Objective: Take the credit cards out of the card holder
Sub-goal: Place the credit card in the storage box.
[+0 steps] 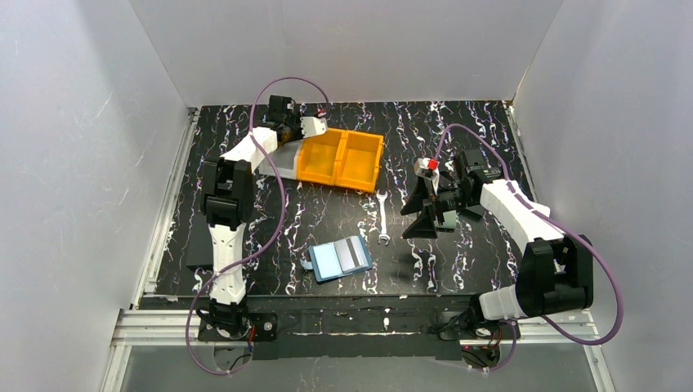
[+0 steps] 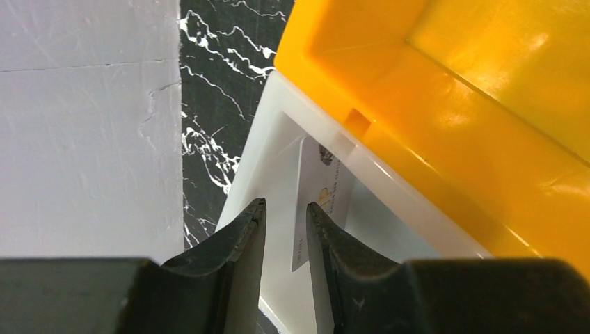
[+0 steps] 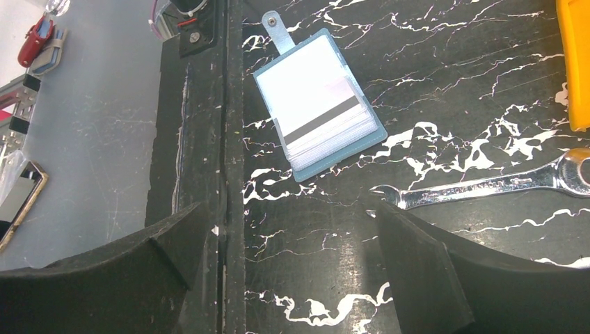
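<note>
The right finger of the left gripper (image 2: 285, 209) covers the right edge and near corner of a pale card (image 2: 314, 202), and its print is too blurred to read. The card lies face-up in a white tray (image 2: 264, 160) just beyond the fingertips, against the wall of a yellow bin (image 2: 452, 139) that runs out of the wrist view to the right. From above, this gripper is mostly hidden by its own wrist. Its fingers stand a narrow gap apart and hold nothing. A strip of tray shows between the left finger and the card's edge, but I cannot tell if the right finger touches the card. The right gripper (image 3: 291, 216) is spread wide and is empty. Ahead of its fingers the blue holder (image 3: 275, 59) lies open on the table, with cards (image 3: 327, 132) in its pocket, their number unclear. A wrench (image 3: 487, 184), cut off at the frame edge, lies just beyond the right finger.
</note>
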`<control>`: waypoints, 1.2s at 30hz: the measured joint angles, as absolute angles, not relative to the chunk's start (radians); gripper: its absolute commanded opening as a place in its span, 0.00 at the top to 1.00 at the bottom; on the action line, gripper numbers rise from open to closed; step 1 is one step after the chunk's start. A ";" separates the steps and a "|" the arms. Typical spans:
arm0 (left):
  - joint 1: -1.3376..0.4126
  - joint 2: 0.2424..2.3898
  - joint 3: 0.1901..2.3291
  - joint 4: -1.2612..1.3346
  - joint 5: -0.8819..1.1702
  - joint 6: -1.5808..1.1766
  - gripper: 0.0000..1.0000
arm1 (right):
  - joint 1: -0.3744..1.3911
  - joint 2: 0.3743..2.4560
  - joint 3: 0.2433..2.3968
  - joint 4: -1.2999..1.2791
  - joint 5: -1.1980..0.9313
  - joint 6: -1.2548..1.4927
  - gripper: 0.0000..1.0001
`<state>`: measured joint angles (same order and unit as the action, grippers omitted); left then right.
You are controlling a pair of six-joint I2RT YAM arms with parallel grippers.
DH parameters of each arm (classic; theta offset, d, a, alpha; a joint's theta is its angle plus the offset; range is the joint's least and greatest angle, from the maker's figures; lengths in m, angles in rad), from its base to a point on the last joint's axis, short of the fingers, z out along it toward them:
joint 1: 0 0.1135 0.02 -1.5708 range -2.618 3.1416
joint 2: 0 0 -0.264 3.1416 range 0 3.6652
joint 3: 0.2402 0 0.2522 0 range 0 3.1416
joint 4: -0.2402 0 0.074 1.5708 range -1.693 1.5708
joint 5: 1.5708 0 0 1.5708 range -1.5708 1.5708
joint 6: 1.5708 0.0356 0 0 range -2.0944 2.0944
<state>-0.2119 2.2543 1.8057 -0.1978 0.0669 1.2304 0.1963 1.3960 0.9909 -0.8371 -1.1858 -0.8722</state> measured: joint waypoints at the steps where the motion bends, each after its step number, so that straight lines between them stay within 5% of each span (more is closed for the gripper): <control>1: -0.213 2.251 1.804 -0.191 0.067 1.230 0.73 | 0.196 1.396 0.991 -0.837 -1.186 -0.872 0.02; 20: -0.228 2.244 1.788 -0.116 -0.007 1.218 0.89 | 0.196 1.396 0.991 -0.843 -1.190 -0.894 0.02; 30: -0.246 2.244 1.788 -0.069 -0.054 1.145 0.87 | 0.196 1.396 0.991 -0.860 -1.193 -0.902 0.02; 36: -0.246 2.222 1.788 -0.132 -0.022 1.022 1.00 | 0.196 1.396 0.991 -0.865 -1.193 -0.908 0.02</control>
<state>-0.2462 2.2219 1.7878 -0.1318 -0.0219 1.0222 0.1955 1.3960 0.9909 -0.8650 -1.1934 -0.9077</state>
